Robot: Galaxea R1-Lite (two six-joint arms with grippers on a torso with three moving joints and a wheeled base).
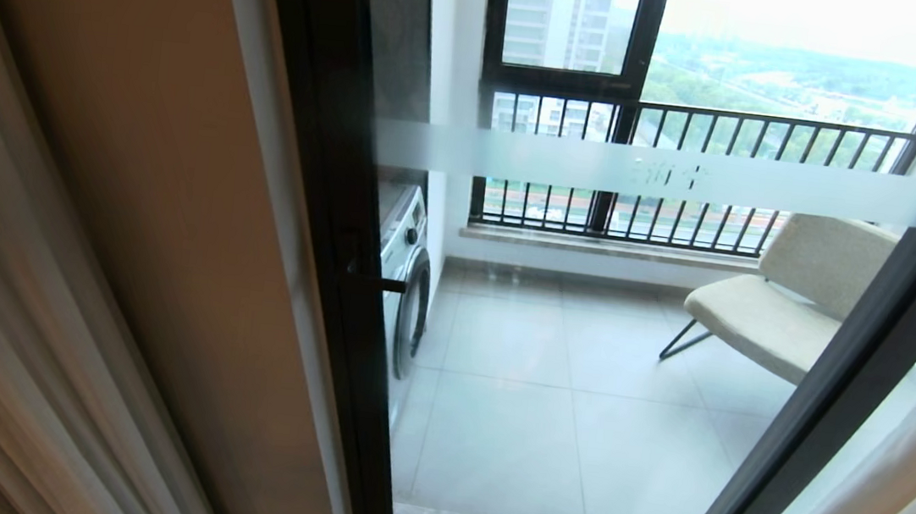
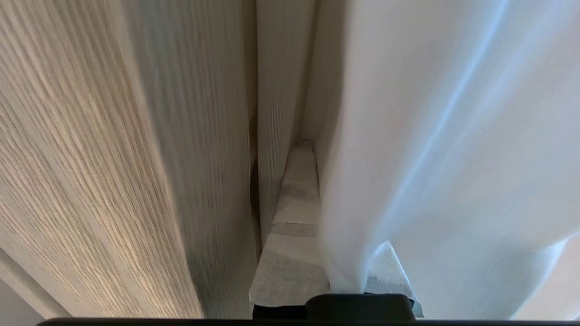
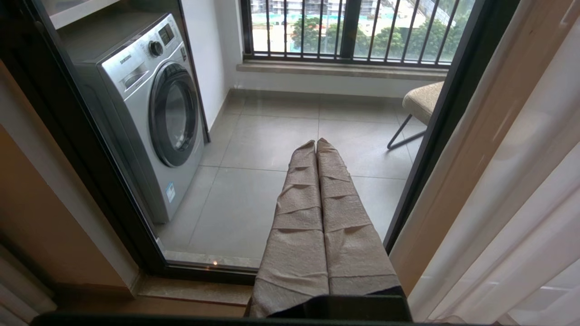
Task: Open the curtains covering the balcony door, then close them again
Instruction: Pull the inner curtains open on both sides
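From the head view, the balcony door (image 1: 589, 305), a large glass panel in a thick black frame with a frosted white band across it, stands uncovered in the middle. The curtains (image 1: 18, 313), pale beige-cream woven fabric in long vertical pleats, are gathered at the left edge, and a thin white sheer (image 1: 901, 499) hangs at the lower right. Through the glass I can see a silver front-loading washing machine (image 1: 405, 277) on the left, a beige upholstered chair with thin black legs (image 1: 776, 307) on the right, grey floor tiles (image 1: 545, 402), and a black barred railing (image 1: 687, 179) under the far window. Neither arm shows here.

In the left wrist view, the left pincer (image 2: 312, 149) is buried in cloth. Its fingers (image 2: 294, 226), wrapped in pale fabric, are pressed together between the woven beige folds on one side and the translucent white sheer (image 2: 430, 158) on the other, and a fold of the sheer runs down into the grip between them.

In the right wrist view, the right pincer (image 3: 316, 144) is squeezed fully together with nothing in it, its wrapped fingers (image 3: 299, 217) touching along their length. It points at the door glass, with the washing machine and tiles beyond, and sheer curtain hanging beside it.
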